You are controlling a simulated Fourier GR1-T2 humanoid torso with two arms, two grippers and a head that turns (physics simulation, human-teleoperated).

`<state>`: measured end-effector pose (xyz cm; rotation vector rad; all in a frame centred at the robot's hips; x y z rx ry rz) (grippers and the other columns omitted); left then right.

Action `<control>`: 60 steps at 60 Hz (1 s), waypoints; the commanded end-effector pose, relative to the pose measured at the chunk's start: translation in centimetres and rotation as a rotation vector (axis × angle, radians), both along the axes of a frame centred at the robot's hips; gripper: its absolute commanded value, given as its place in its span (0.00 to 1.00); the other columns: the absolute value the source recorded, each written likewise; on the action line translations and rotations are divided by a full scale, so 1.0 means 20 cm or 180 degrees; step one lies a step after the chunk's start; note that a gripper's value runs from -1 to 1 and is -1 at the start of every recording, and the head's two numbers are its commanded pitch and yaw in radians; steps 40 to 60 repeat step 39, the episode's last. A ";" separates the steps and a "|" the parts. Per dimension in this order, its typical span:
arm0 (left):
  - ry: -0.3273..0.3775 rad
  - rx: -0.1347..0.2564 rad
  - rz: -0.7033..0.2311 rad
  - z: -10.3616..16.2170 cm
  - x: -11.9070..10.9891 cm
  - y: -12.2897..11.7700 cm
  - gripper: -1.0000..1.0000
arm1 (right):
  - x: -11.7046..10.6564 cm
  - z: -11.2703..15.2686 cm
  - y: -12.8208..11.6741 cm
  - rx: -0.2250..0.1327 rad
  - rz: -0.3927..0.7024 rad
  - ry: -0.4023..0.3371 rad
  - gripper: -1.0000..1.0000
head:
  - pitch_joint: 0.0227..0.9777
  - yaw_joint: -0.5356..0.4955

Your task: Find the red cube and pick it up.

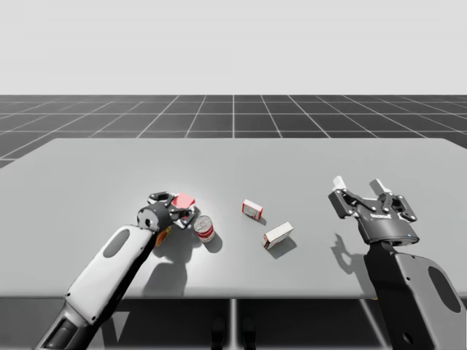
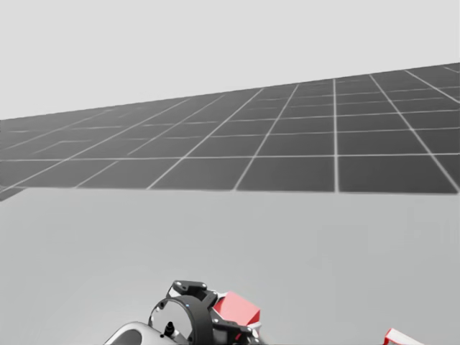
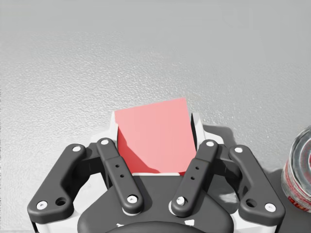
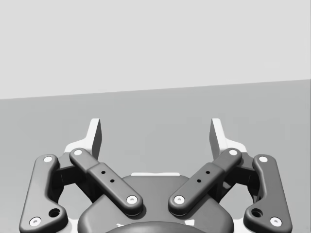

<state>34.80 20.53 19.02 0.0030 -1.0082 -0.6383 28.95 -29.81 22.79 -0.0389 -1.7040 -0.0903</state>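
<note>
left tool (image 3: pixel 154 122) first: its fingers (image 3: pixel 196 131) are pressed against two opposite faces of the red cube (image 3: pixel 154 145), so i'm reading that as a closed grip, with the cube seated deep between them, close to the palm. from the high view the cube is at the left side of the worktop (image 1: pixel 306 157), and a red-and-silver can (image 1: pixel 205 228) stands just beside the tool on the side nearer me. i can't tell whether the cube is clear of the surface yet. so the step in hand is the lift: i'd go straight up with an even squeeze and no twist at the wrist, and mind that can, since any sideways drift could knock it. further out, a small red-and-white box (image 1: pixel 252 210) and a second box (image 1: pixel 278 235) lie near the middle, well apart from the grip. my right tool (image 1: pixel 359 187) hangs wide open over the right side, holding nothing, best left parked.
</note>
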 end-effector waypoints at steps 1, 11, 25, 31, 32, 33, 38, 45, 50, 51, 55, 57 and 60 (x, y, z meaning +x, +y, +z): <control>-0.0085 -0.0119 -0.0334 0.13 -0.01 -0.06 1.00 | 0.00 0.00 -0.01 0.0002 -0.0003 -0.0002 0.00 | 0.39 0.82; -0.0369 -0.0152 -0.0299 0.31 -0.03 -0.05 1.00 | 0.01 0.00 -0.01 -0.0004 -0.0012 -0.0001 0.00 | 0.38 0.82; -0.0763 -0.0197 -0.0237 0.54 -0.08 -0.04 1.00 | 0.01 0.00 -0.01 -0.0002 -0.0016 -0.0002 0.00 | 0.37 0.81; -0.0986 -0.0296 -0.0195 0.66 -0.12 -0.06 1.00 | 0.01 0.00 -0.01 0.0001 -0.0014 -0.0007 0.00 | 0.38 0.81; -0.1012 -0.0305 -0.0198 0.67 -0.12 -0.06 1.00 | 0.01 0.00 -0.01 0.0002 -0.0014 -0.0008 0.00 | 0.38 0.81; -0.1104 -0.0315 -0.0178 0.71 -0.14 -0.07 1.00 | 0.01 0.00 -0.01 -0.0003 -0.0014 -0.0008 0.00 | 0.38 0.81; -0.1289 -0.0321 -0.0167 0.79 -0.18 -0.08 1.00 | 0.01 0.00 -0.01 -0.0012 -0.0014 -0.0003 0.00 | 0.39 0.81; -0.1343 -0.0335 -0.0168 0.81 -0.20 -0.09 1.00 | 0.01 0.00 -0.01 -0.0014 -0.0015 -0.0002 0.00 | 0.39 0.81; -0.1343 -0.0335 -0.0168 0.81 -0.20 -0.09 1.00 | 0.01 0.00 -0.01 -0.0014 -0.0015 -0.0002 0.00 | 0.39 0.81; -0.1343 -0.0335 -0.0168 0.81 -0.20 -0.09 1.00 | 0.01 0.00 -0.01 -0.0014 -0.0015 -0.0002 0.00 | 0.39 0.81; -0.1343 -0.0335 -0.0168 0.81 -0.20 -0.09 1.00 | 0.01 0.00 -0.01 -0.0014 -0.0015 -0.0002 0.00 | 0.39 0.81; -0.1343 -0.0335 -0.0168 0.81 -0.20 -0.09 1.00 | 0.01 0.00 -0.01 -0.0014 -0.0015 -0.0002 0.00 | 0.39 0.81; -0.1343 -0.0335 -0.0168 0.81 -0.20 -0.09 1.00 | 0.01 0.00 -0.01 -0.0014 -0.0015 -0.0002 0.00 | 0.39 0.81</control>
